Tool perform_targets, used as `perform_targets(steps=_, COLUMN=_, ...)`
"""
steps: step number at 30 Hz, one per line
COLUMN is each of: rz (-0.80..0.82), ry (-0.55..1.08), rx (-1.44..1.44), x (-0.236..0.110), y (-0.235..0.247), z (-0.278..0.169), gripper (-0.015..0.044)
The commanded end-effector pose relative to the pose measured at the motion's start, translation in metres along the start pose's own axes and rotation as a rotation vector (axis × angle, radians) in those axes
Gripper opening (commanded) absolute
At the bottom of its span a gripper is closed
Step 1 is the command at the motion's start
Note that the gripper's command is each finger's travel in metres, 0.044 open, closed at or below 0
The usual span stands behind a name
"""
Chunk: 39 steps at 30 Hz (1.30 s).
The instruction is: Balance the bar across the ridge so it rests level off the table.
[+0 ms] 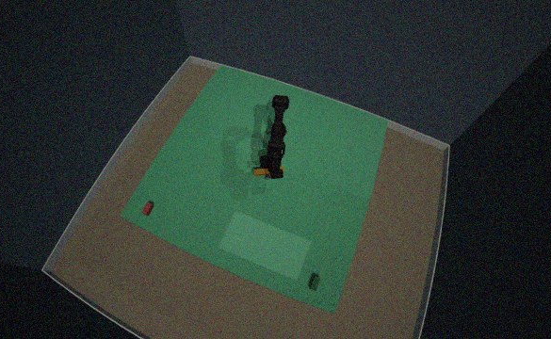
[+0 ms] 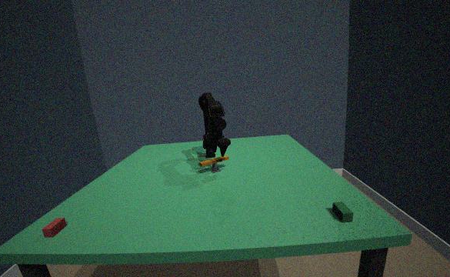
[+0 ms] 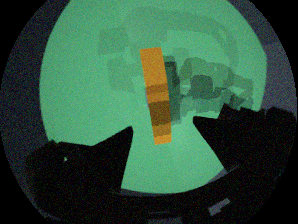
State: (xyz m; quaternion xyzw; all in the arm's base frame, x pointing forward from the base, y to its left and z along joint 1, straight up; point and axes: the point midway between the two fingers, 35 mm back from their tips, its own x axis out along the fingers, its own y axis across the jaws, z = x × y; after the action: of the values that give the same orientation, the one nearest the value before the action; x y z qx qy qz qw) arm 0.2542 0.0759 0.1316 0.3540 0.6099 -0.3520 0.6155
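Note:
The orange bar lies across a small grey ridge near the middle of the green table. In the exterior view the bar's ends are off the table top and it sits close to level, its right end slightly higher. My gripper is open just above the bar's middle. In the wrist view the two dark fingers stand wide on either side of the bar's near end, apart from it. The ridge is mostly hidden under the bar.
A red block lies at the table's front left corner. A dark green block lies near the front right. A paler rectangle of reflected light shows on the table top in front of the arm.

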Motion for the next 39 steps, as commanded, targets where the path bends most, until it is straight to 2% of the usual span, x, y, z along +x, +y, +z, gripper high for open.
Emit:
perform_targets(steps=1, rz=0.020, ry=-0.004, rx=0.000, x=-0.048, y=0.001, z=0.000, gripper=0.0440)
perform_targets(steps=4, rz=0.019, ry=-0.004, rx=0.000, x=-0.067, y=-0.003, z=0.000, gripper=0.0440)
perform_targets(steps=39, rz=0.019, ry=-0.004, rx=0.000, x=-0.067, y=-0.003, z=0.000, gripper=0.0440)
